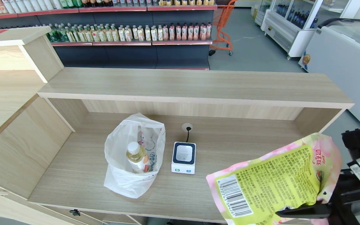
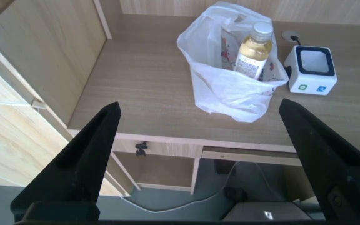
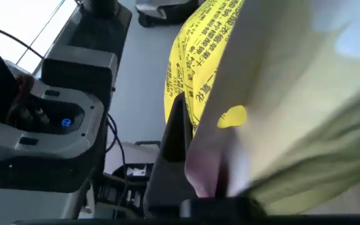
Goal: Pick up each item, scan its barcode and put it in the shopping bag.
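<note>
Shop floor behind, shelves (image 1: 130,32) of drinks along the back; in front a pale wood counter (image 1: 73,175) w/ a raised ledge.

On the counter the shopping bag (image 1: 117,175) stood open w/ a bottle (image 1: 136,157) upright inside. The scanner (image 1: 183,157) sat just beside the bag on its right, window facing up, cable running to a hole at the back.

The snack packet (image 1: 280,178) was off the counter, in the air at the robot's right, near the front edge. The R gripper (image 1: 305,212) pinched it at its near-right end, fingers pressed onto the foil.

Key relation: the scanner lay to the left of the packet and farther from the robot, w/ the bag beyond it, further left. The packet's long axis ran from near-left to far-right. Its barcode (image 1: 234,197) sat at the free left end, facing up toward the head cam, i.e. away from the scanner window. So the packet prob. needed carrying left and turning over, barcode end first.

The L gripper (image 2: 199,169) hung w/ fingers spread wide, holding nothing, above the counter's front edge w/ the bag ahead of it. The R arm was clearly the one to do the scan.
</note>
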`<state>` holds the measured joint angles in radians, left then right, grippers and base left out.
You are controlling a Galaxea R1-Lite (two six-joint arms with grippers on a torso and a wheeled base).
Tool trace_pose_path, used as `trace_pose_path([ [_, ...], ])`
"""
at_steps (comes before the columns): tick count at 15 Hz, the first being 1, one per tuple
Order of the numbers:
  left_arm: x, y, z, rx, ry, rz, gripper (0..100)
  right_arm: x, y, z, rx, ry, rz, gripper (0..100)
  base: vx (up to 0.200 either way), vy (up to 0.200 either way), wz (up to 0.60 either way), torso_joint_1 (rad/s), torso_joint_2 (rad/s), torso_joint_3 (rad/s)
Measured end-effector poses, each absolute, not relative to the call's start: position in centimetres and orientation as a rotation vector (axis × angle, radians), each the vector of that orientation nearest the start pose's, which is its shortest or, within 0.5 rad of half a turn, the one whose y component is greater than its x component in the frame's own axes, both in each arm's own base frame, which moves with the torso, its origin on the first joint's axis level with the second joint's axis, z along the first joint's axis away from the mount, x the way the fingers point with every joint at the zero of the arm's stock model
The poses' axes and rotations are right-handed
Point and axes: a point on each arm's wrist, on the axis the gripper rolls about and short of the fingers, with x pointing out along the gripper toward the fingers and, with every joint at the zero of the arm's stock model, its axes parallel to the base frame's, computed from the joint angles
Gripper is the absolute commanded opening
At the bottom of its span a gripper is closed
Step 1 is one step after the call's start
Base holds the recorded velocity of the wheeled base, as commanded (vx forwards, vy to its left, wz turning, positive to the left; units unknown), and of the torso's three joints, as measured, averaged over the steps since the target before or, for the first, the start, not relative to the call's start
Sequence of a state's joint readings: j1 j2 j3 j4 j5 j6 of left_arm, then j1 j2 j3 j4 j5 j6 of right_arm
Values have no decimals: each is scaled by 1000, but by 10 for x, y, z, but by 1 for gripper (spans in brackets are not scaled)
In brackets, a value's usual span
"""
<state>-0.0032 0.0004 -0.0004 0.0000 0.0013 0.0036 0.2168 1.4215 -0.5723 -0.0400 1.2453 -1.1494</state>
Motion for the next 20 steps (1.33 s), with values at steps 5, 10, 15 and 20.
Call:
trace_pose_path([
  [5,-23,0,76,4,0,-2,100,176,57,140,-601,-295,1596,0,0,0,0,0,0,0],
  [10,-23,0,75,4,0,-2,100,169,53,137,-617,-277,1577,0,0,0,0,0,0,0],
  [15,-23,0,75,4,0,-2,100,156,50,131,-665,-247,1555,0,0,0,0,0,0,0],
  [20,-23,0,75,4,0,-2,100,154,48,134,-673,-256,1540,0,0,0,0,0,0,0],
])
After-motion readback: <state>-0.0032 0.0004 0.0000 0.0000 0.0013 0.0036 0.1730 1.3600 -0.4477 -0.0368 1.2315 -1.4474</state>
